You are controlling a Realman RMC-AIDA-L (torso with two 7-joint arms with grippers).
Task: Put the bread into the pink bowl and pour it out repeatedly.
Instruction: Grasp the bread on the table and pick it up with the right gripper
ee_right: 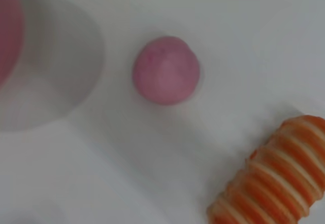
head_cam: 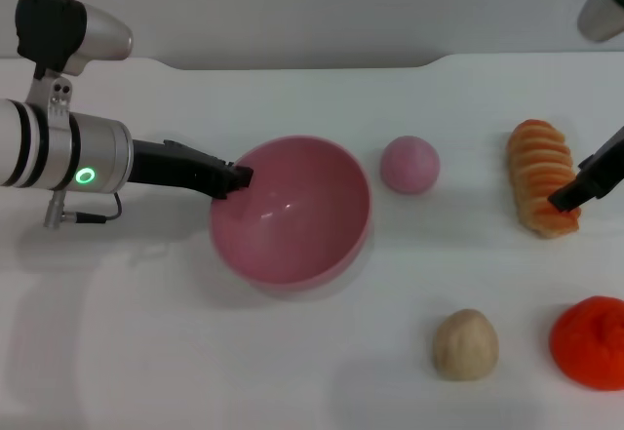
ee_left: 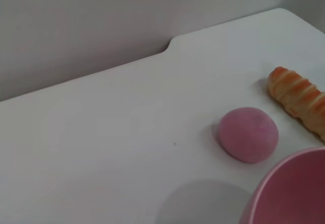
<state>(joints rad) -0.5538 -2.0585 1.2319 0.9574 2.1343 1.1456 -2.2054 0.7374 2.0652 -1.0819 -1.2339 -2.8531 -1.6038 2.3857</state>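
White tabletop (head_cam: 146,352) with a plain pale wall behind it, pretty bare setup. Starting on the left, the left gripper (head_cam: 237,178) reaches in from the side and it's clamped onto the far-left rim of the pink bowl (head_cam: 292,211), fingers pinched on the edge. Bowl sits upright with nothing inside it. Just right of it is a small solid pink dome (head_cam: 409,164), close to the bowl but not touching. Further right the bread (head_cam: 542,175) lies flat on the table, stripy side up, well apart from the bowl. The right gripper (head_cam: 570,196) comes in from the right edge and its dark tip is right at the near end of the loaf; can't tell whether its fingers are spread or closed. Nearer the front there's a beige lump (head_cam: 465,343) and an orange-red blob (head_cam: 591,341) by the right edge.
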